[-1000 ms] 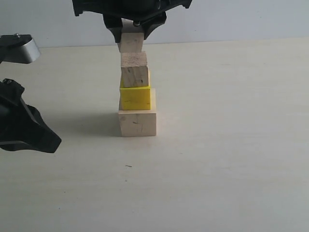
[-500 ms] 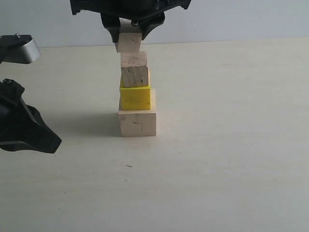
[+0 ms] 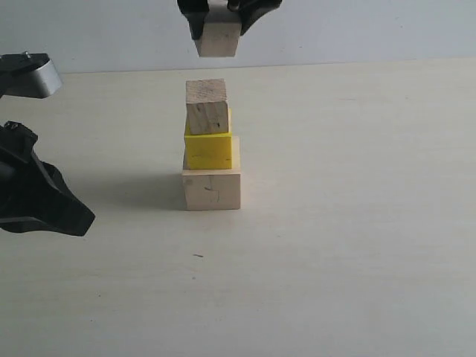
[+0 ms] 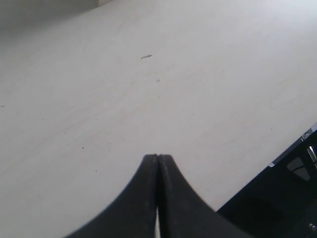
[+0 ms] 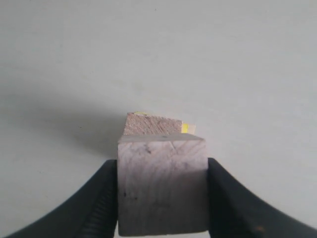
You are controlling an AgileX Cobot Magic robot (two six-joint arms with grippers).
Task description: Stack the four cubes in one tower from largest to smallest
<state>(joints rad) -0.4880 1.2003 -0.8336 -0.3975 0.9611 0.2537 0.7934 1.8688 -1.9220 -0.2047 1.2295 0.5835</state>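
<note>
Three cubes stand stacked in mid-table: a large pale wooden cube at the bottom, a yellow cube on it, and a small light-brown wooden cube on top. My right gripper hangs above the stack, a little to its right, shut on the other small wooden cube. A clear gap separates that cube from the stack. In the right wrist view the held cube fills the space between the fingers, with the stack's top cube beyond it. My left gripper rests shut and empty at the left.
The pale tabletop stretches round the stack, with a small dark speck in front of it. The left arm's black body occupies the left edge. In the left wrist view the shut fingertips hover over bare table.
My right gripper has lifted the small cube up and slightly to the right, widening the gap above the stack. The left arm and the three stacked cubes have not moved.
</note>
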